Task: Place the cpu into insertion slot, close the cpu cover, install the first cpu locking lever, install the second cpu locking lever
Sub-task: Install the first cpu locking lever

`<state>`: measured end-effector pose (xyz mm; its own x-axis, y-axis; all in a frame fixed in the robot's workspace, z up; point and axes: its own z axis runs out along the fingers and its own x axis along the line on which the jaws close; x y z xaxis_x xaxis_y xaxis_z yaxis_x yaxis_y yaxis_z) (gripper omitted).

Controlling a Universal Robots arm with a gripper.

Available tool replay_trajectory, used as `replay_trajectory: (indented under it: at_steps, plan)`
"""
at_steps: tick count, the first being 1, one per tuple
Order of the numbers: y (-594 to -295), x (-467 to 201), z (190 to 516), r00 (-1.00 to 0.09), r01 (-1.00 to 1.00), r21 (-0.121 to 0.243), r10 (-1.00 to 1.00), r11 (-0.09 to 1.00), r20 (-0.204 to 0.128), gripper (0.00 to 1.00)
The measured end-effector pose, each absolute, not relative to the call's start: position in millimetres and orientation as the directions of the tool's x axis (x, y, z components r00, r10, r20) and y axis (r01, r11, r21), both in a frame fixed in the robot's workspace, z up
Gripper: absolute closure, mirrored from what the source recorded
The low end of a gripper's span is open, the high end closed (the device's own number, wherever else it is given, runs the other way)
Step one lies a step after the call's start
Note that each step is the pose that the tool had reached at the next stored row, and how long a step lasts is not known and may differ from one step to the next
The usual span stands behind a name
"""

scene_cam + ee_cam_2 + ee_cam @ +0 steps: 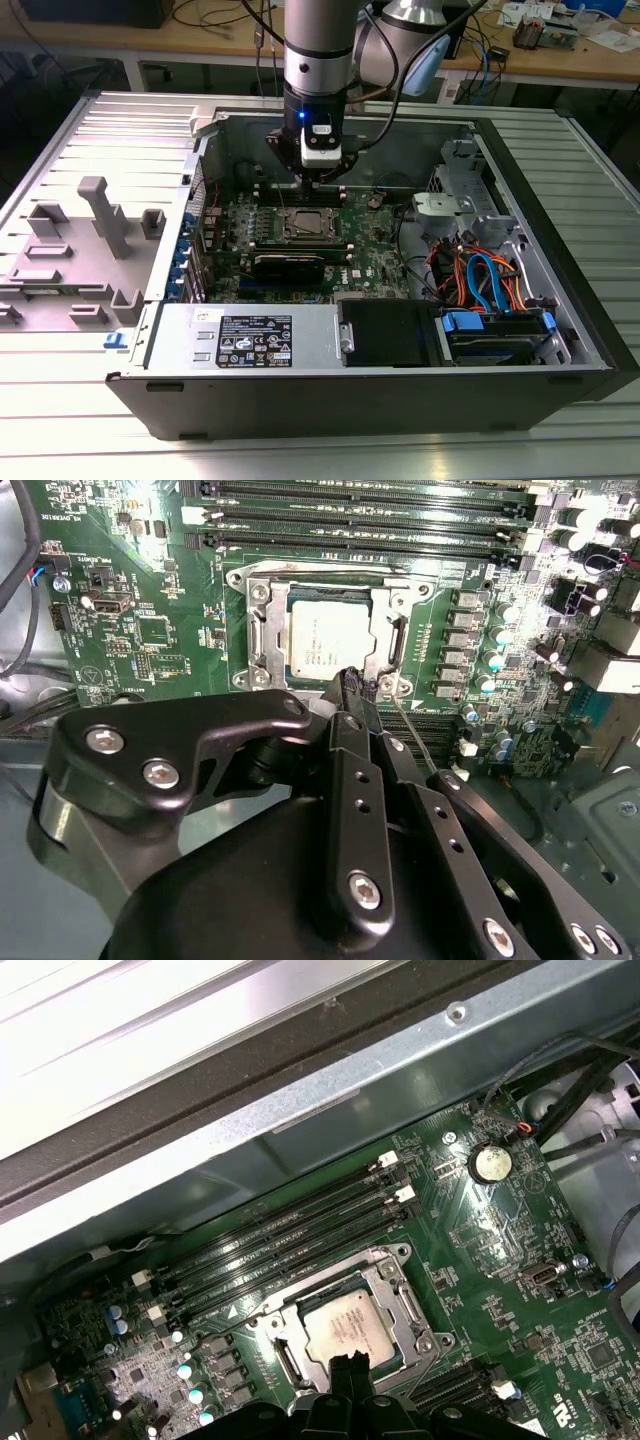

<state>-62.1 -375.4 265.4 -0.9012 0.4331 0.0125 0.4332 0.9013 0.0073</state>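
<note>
The cpu [330, 635] lies flat in the insertion slot [238, 579] on the green motherboard, its silver-grey top facing up. The cpu cover [262, 630] rests down around it as a silver frame. My gripper [352, 680] hangs just above the socket's edge, its black fingers closed together to a point with nothing between them. A thin wire locking lever [412, 732] slants away from the socket corner beside the fingertips. The first wrist view has the cpu [345, 1325] right by the gripper [345, 1363]. In the exterior view the gripper [322, 180] stands over the socket [305, 226] inside the open case.
Long black memory slots [370, 525] run beside the socket. Capacitors [495, 660] line its other side. A power supply [250, 340] and orange and blue cables [480, 280] fill the case front and the exterior view's right. A grey fixture [100, 215] stands outside at the exterior view's left.
</note>
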Motion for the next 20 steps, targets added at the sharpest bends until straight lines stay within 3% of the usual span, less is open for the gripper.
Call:
replay_trajectory:
  at_steps: [12,20]
  plan:
    - [-375.5,-62.1,265.4,-0.904,0.428,0.007,0.428,0.904,0.012,0.89]
    - [-375.5,-62.1,265.4,-0.953,0.302,0.007,0.301,0.953,0.013,0.89]
